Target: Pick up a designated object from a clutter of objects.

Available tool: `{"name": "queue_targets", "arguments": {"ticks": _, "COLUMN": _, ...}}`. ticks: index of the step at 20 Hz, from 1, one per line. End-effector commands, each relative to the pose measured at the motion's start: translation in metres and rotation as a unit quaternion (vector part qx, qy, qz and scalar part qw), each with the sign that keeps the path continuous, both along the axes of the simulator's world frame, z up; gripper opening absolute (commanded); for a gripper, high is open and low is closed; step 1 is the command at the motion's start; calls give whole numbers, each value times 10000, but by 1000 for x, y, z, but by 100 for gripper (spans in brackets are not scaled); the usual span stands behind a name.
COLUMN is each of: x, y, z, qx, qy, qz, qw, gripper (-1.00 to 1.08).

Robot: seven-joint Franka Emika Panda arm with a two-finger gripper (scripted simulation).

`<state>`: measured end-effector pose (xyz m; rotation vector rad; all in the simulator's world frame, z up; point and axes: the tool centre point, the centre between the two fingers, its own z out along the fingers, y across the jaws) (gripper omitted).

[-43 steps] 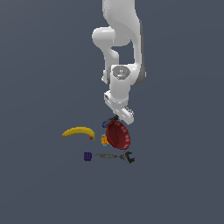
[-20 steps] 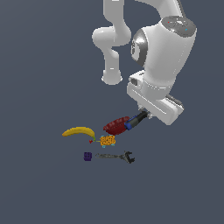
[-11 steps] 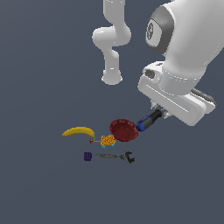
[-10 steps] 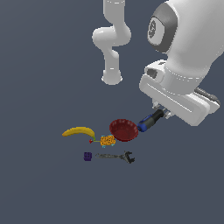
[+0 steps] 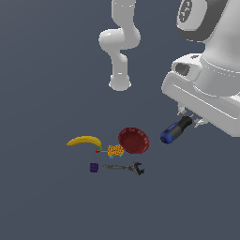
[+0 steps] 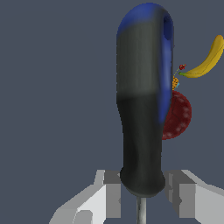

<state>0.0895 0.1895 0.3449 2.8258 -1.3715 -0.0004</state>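
Observation:
The screwdriver (image 5: 176, 130), with its blue and black handle, hangs in the air at the exterior view's right, above and right of the red bowl. My gripper (image 5: 191, 115) is shut on the black end of its handle, handle pointing away from the hand. The wrist view shows the handle (image 6: 144, 96) filling the middle, with its black end clamped between the two fingers (image 6: 111, 192). The other objects lie on the floor: yellow banana (image 5: 84, 140), orange speckled lump (image 5: 115, 151), dark red scalloped bowl (image 5: 133, 140), dark grey wrench (image 5: 124, 168) and tiny purple cube (image 5: 94, 167).
The arm's white base column (image 5: 120, 44) stands behind the cluster. The large white wrist body (image 5: 211, 89) fills the exterior view's upper right. In the wrist view the bowl (image 6: 178, 116) and banana (image 6: 210, 59) peek out behind the handle.
The screwdriver has been lifted out of the cluster and carried up and to the exterior view's right in my gripper. The bowl now lies flat and uncovered.

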Motion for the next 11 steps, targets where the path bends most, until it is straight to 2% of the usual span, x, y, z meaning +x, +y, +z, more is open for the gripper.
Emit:
{"name": "queue_targets", "arguments": {"ticks": 1, "x": 5, "y": 4, "z": 7, "qx": 1, "qy": -3, "qz": -1, "qw": 10000, "gripper": -100}}
{"name": "queue_targets", "arguments": {"ticks": 11, "x": 12, "y": 9, "z": 16, "qx": 1, "qy": -3, "qz": -1, "qw": 10000, "gripper": -100}}
